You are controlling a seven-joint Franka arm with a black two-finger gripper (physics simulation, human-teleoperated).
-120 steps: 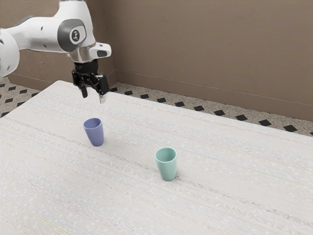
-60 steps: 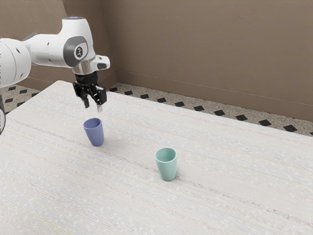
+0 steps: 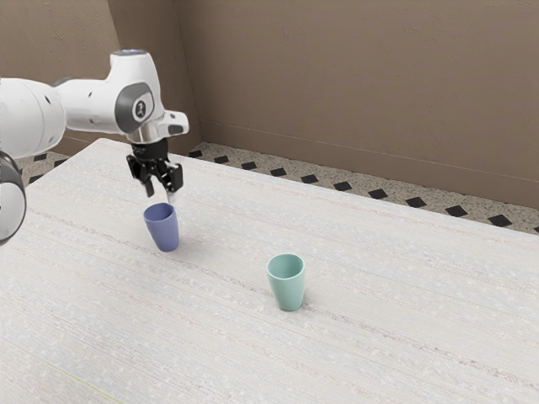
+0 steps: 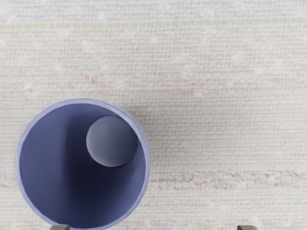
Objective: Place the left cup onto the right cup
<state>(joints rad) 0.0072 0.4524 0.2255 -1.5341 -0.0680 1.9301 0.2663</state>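
Observation:
A blue-violet cup (image 3: 161,226) stands upright on the white table (image 3: 379,278), toward the exterior view's left. A teal cup (image 3: 286,281) stands upright to its right and nearer the front. My gripper (image 3: 159,194) hangs just above the blue cup's rim, its fingers open and empty. In the wrist view I look straight down into the blue cup (image 4: 81,163), which sits right under my hand; two fingertips (image 4: 60,227) peek in at the lower edge.
A brown wall and a tiled floor with black diamonds (image 3: 379,192) lie behind the table's far edge. Bare tabletop surrounds both cups.
My hand has come almost straight down, from well above the table to just over the blue cup. Both cups stayed put.

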